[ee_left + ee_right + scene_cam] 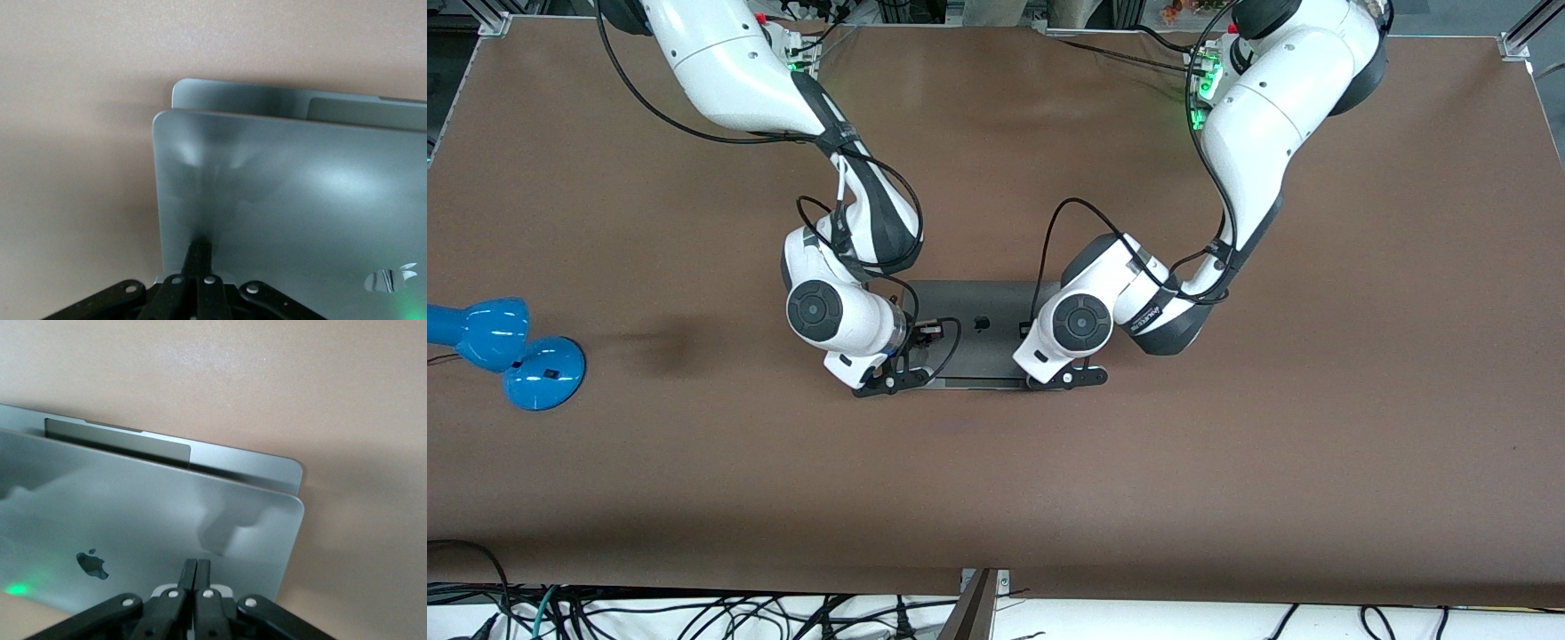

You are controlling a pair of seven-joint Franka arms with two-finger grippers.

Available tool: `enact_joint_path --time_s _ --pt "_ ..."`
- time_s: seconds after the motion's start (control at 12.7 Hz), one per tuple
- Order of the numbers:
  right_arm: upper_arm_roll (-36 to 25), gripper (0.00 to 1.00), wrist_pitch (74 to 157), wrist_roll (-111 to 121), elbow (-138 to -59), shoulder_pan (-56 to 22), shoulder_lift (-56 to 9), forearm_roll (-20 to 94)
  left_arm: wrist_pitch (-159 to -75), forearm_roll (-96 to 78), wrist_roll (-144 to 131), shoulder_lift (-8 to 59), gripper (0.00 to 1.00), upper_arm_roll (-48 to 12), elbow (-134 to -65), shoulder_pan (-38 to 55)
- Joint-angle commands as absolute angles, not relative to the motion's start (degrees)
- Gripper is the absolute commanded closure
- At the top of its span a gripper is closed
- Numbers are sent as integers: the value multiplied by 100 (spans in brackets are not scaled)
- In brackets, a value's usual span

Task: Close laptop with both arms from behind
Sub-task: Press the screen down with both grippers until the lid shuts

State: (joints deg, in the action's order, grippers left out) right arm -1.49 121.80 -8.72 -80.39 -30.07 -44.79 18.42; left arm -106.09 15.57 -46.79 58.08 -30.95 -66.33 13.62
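The silver-grey laptop (978, 307) lies mid-table with its lid tilted low over the base. The lid's back and apple logo face up. My left gripper (1069, 378) is shut, its fingertips (200, 257) touching the lid's back near the corner toward the left arm's end. My right gripper (891, 380) is shut, its fingertips (198, 573) touching the lid near the other corner. In the left wrist view the laptop (300, 193) shows the base's edge and a strip of trackpad past the lid's rim. The right wrist view shows the same on the laptop (133, 513). Screen and keys are hidden.
A blue desk lamp (507, 351) lies on the brown table (1227, 462) near the right arm's end. Cables hang past the table's edge nearest the front camera.
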Motion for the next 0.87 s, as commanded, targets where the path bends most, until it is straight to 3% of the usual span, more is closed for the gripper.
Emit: enact_joint_path --time_s 0.0,0.79 --pt "-141 95 12401 -668 -8068 -3006 -4579 1775 -10660 1723 -4562 6091 100 -3041 -6302 1477" --pt "-141 95 13061 -88 -8077 -2988 -4957 1775 -10741 1793 -4482 6206 100 -2848 -6302 1573"
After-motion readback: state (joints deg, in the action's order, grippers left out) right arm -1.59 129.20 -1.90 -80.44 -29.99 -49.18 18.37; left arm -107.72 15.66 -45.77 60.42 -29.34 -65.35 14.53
